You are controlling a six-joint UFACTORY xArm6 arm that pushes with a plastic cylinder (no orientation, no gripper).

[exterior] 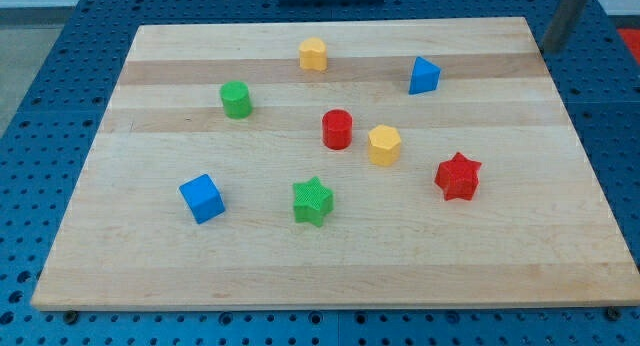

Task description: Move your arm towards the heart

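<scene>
Yellow heart (313, 53) (pointing unclear); my tip (547, 51) far right.

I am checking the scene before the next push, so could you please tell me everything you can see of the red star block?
The red star block is a small, chunky star with a ribbed, plastic-looking surface. It lies flat on the wooden board, toward the view's right, touching nothing. Its nearest neighbour is the yellow block, up and to the view's left. My tip is far off, at the board's top right corner.
</scene>
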